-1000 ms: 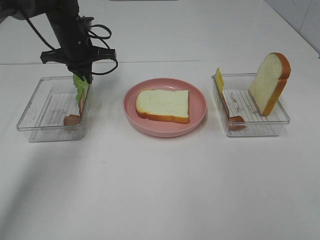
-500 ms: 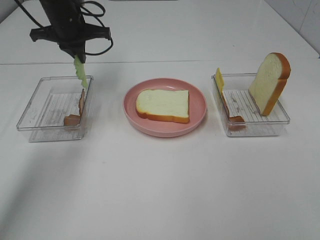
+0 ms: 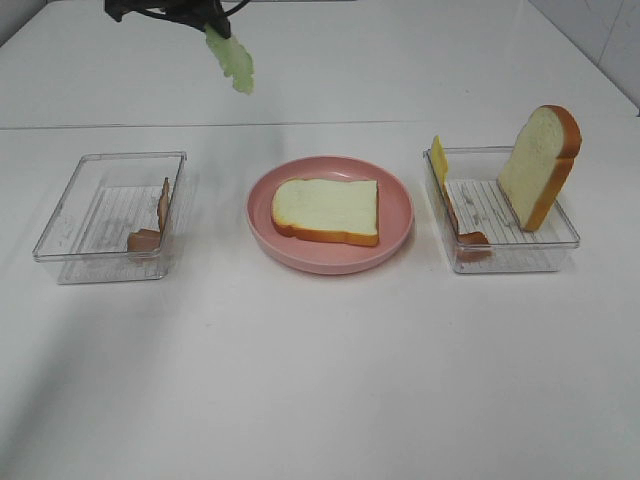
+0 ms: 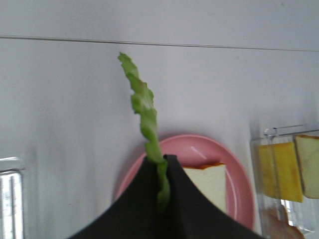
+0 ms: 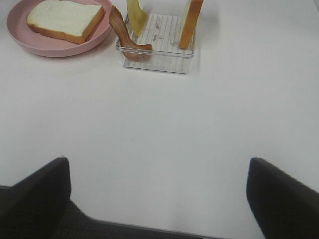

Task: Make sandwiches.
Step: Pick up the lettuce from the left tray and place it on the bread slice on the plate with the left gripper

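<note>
Green toy lettuce leaf (image 3: 232, 62) hangs pinched in the left fingers (image 4: 144, 199), held high, probably bound for the white bread slice (image 3: 325, 210) on the pink round plate (image 3: 330, 265); the right fingers (image 5: 35, 194) gape empty.

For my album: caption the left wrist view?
Left gripper pinching a lettuce leaf, pink plate and bread slice beyond.

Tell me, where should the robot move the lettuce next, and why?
Probably carry the lettuce leaf over the bread slice on the pink plate and lower it. The left pincer holds the leaf high, short of the plate, and the slice is bare.
</note>
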`<state>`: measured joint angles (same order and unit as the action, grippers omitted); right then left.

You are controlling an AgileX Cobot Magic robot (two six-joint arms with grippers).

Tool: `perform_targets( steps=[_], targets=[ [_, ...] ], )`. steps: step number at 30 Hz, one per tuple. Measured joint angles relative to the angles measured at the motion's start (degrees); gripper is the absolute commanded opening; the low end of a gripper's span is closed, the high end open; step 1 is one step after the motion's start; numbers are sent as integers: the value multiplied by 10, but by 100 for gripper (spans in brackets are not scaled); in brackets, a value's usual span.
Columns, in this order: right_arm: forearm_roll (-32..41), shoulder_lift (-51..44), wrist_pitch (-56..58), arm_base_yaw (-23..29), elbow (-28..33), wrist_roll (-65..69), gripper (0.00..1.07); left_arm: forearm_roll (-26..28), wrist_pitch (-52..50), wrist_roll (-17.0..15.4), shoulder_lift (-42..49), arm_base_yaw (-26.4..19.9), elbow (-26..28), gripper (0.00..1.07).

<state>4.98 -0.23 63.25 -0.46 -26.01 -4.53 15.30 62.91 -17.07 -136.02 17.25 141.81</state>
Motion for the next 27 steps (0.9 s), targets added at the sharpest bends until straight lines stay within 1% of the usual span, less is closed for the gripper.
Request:
perform_targets(
  steps=[2,5,7,8,9,10,11,12,13,14,15,16,17,18,19,21,27],
  targets=[
    [0,0,0,0,0,0,93,24,-12,21,-6,15,1,0],
    [0,0,0,0,0,0,93,33,-13,28,-10,22,1,0],
    [0,0,0,0,0,0,93,66,-14,55,-26,50,1,0],
    [0,0,0,0,0,0,93,66,-14,55,-26,50,1,0],
    [0,0,0,0,0,0,93,74,-14,65,-31,57,1,0],
    [0,0,0,0,0,0,93,88,-14,81,-39,69,1,0],
    [0,0,0,0,0,0,93,88,-14,81,-39,69,1,0],
    [0,0,0,0,0,0,93,97,-15,90,-44,76,1,0],
    [0,0,0,0,0,0,93,119,-15,106,-53,84,1,0],
    [0,0,0,0,0,0,93,119,-15,106,-53,84,1,0],
    [0,0,0,0,0,0,93,135,-16,115,-58,88,1,0],
    [0,0,0,0,0,0,93,171,-15,130,-69,89,1,0],
    [0,0,0,0,0,0,93,171,-15,130,-69,89,1,0],
    [0,0,0,0,0,0,93,203,-15,142,-80,89,1,0],
    [0,0,0,0,0,0,93,203,-15,142,-80,89,1,0],
    [0,0,0,0,0,0,93,237,-14,154,-96,89,1,0],
    [0,0,0,0,0,0,93,241,-3,156,-121,89,1,0]
  ],
)
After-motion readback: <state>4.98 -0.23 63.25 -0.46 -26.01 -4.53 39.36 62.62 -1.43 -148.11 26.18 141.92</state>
